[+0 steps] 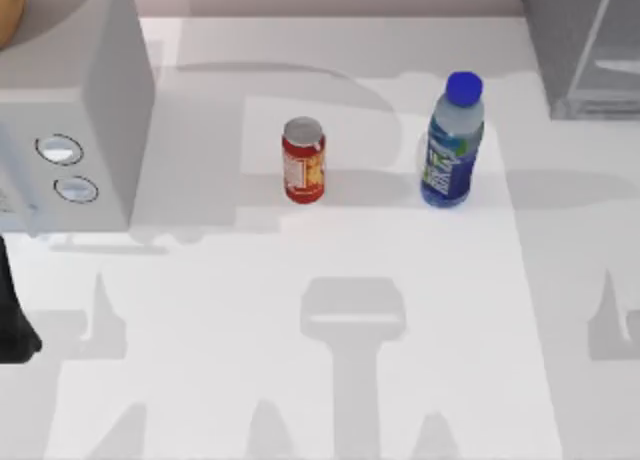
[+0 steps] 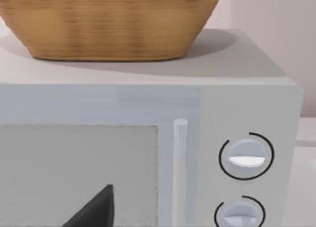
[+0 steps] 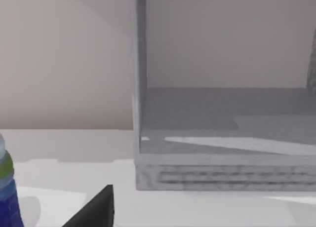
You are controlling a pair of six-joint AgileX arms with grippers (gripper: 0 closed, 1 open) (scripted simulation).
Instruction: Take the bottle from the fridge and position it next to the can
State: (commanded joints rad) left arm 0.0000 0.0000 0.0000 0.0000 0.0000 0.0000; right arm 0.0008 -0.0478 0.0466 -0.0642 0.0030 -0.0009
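The bottle (image 1: 452, 140), clear with a blue cap and blue label, stands upright on the white table, to the right of the can and apart from it. The red can (image 1: 303, 160) with a silver top stands upright near the table's middle. The dark grey fridge (image 1: 590, 40) sits at the far right corner. In the right wrist view its lower frame (image 3: 222, 172) is close and the bottle (image 3: 7, 192) shows at the edge. A dark part of my right gripper (image 3: 94, 212) hangs in front of the fridge. My left gripper (image 2: 94, 212) faces the microwave, with nothing in it.
A light grey microwave (image 1: 70, 100) with two round dials (image 2: 245, 156) stands at the far left, a wicker basket (image 2: 108, 19) on top of it. A dark piece of my left arm (image 1: 15, 320) shows at the left edge. Bare white table (image 1: 350, 330) lies in front of the can and bottle.
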